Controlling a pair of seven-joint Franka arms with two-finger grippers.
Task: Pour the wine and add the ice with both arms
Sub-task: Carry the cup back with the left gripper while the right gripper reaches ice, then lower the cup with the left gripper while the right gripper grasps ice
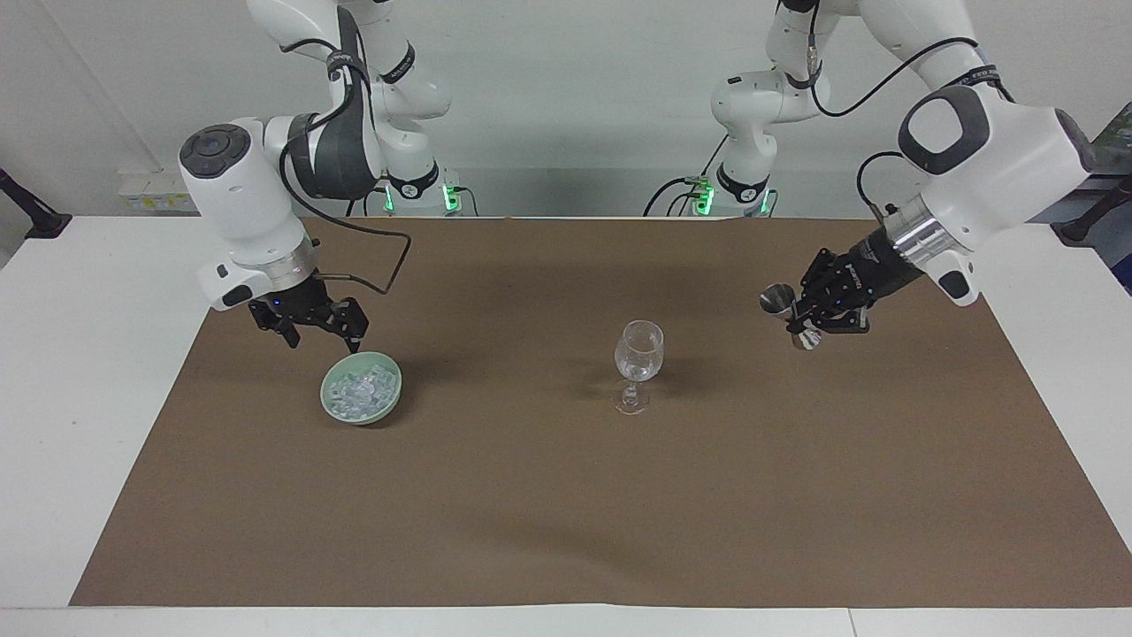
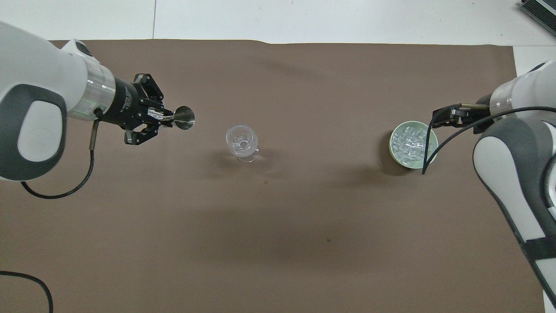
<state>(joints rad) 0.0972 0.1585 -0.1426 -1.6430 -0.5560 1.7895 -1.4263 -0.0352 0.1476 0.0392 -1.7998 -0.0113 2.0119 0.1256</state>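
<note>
A clear stemmed wine glass (image 1: 638,350) stands upright mid-mat; it also shows in the overhead view (image 2: 241,140). My left gripper (image 1: 803,316) is shut on a shiny metal jigger (image 1: 779,300), held in the air to the glass's side toward the left arm's end, apart from the glass. The overhead view shows this gripper (image 2: 163,118) and the jigger (image 2: 184,118) too. A pale green bowl (image 1: 378,410) holds a heap of ice (image 1: 357,388) cubes. My right gripper (image 1: 322,340) is open and empty, well above the bowl, also seen from overhead (image 2: 438,121).
A brown mat (image 1: 566,495) covers most of the white table. The bowl (image 2: 392,150) with its ice (image 2: 410,143) lies toward the right arm's end. A black cable hangs from the right wrist over the bowl's edge.
</note>
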